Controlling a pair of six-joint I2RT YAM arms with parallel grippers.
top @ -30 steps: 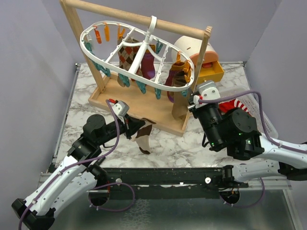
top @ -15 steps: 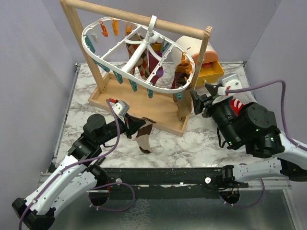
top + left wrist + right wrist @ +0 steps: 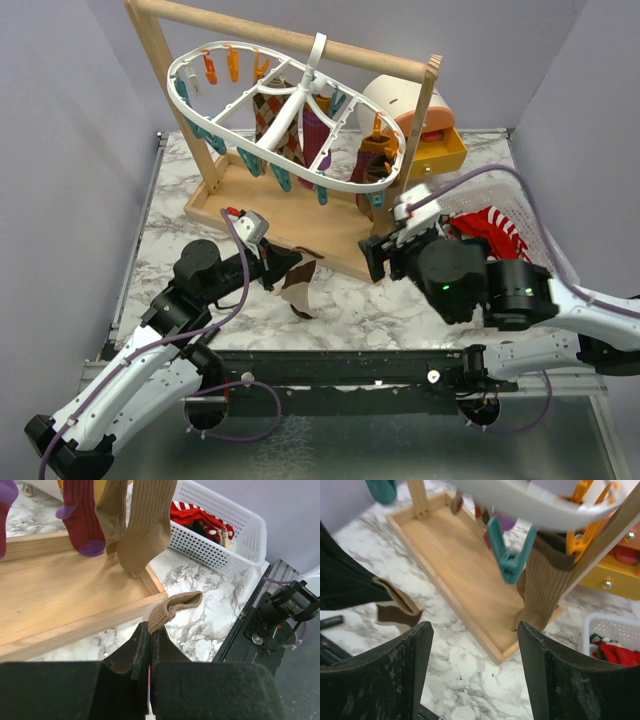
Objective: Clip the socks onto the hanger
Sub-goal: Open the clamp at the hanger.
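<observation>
**Top view**
- Hanger (image 3: pixel 292 112): white oval ring with spokes, hooked over the bar of the wooden rack (image 3: pixel 250 30). It hangs tilted, with orange and teal clips along its rim.
- Clipped under it: argyle sock (image 3: pixel 268 115), maroon sock (image 3: pixel 316 135), tan-brown sock (image 3: pixel 372 158).
- Left fingers (image 3: pixel 272 270): together, clamped on a loose tan sock (image 3: pixel 300 285). The sock droops over the marble surface (image 3: pixel 170 235), just in front of the rack's tray.
- Right fingers (image 3: pixel 380 262): apart, holding nothing, near the tray's near right corner and below the hanger.
- White basket (image 3: pixel 548 255): at the right, with a red-and-white striped sock (image 3: pixel 497 222) inside.
- Yellow drawer box (image 3: pixel 440 152): behind the rack.

**Left wrist view**
- Left fingers (image 3: pixel 150 632): pressed shut on the cuff of the loose tan sock (image 3: pixel 175 605), which sticks up and bends to the right.
- Beyond it: the wooden tray (image 3: pixel 65 595), the hanging tan-brown sock (image 3: pixel 145 525) and the maroon sock (image 3: pixel 82 515).
- White basket (image 3: pixel 240 550): on the marble surface (image 3: pixel 200 625), with the striped sock (image 3: pixel 197 517) in it.

**Right wrist view**
- Right fingers (image 3: pixel 415 665): well apart, with nothing between them.
- Hanger (image 3: pixel 530 500): its rim crosses the top of the view, and a teal clip (image 3: pixel 507 555) dangles from it with nothing in it.
- Tan-brown sock (image 3: pixel 542 585): hangs beside that clip under an orange clip (image 3: pixel 582 532), its toe reaching the tray (image 3: pixel 465 585).
- Loose tan sock (image 3: pixel 395 607): at the left, apart from the hanger.
</observation>
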